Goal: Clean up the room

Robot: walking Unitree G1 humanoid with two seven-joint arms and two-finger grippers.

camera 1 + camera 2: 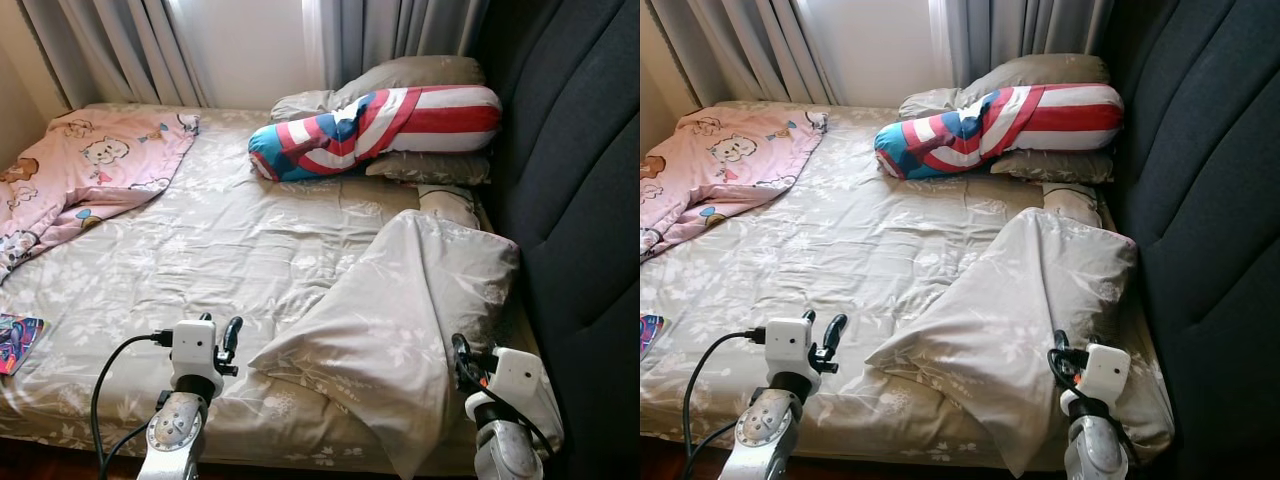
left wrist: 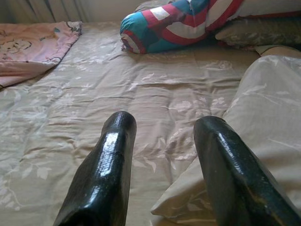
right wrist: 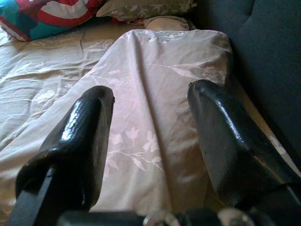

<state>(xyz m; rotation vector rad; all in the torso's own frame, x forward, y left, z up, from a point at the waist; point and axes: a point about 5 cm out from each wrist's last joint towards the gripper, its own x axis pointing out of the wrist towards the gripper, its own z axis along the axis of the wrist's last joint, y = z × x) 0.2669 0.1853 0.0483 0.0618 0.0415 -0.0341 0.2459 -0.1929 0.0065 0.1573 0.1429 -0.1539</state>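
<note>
A beige floral pillow lies slanted across the bed's near right corner, one corner hanging over the front edge. My left gripper hovers open over the beige sheet just left of that pillow's lower corner; in the left wrist view its fingertips stand apart with the pillow's edge beside them. My right gripper is open at the pillow's near right side, and in the right wrist view its fingers straddle the pillow without touching it.
A red, white and blue bolster rests on stacked pillows at the head. A pink cartoon blanket is crumpled at the far left. A colourful book lies at the left front edge. The dark padded headboard walls the right side.
</note>
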